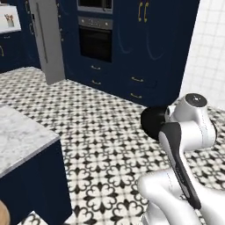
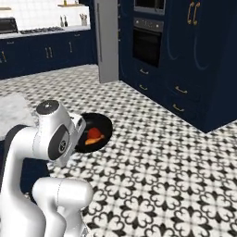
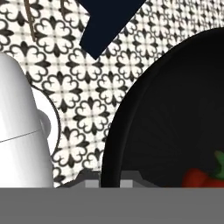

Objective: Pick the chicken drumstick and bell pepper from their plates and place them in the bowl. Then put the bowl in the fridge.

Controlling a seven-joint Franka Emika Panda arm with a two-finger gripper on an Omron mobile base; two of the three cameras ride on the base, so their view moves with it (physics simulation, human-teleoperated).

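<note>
My gripper is shut on the rim of the dark bowl, with one fingertip on each side of the rim's wall. The arm holds the bowl in the air above the patterned floor, next to the folded wrist. Inside it lies the red bell pepper, with the orange-brown chicken drumstick beside it. The hand view shows the pepper with its green stem. From the left base view I see the bowl's dark underside. The grey steel fridge stands far ahead on the left, also in the right base view.
A marble-topped navy counter stands at the left, and the edge of a tan wooden stool seat shows below it. Navy cabinets with a built-in oven line the far wall. Tiled floor lies between me and the fridge.
</note>
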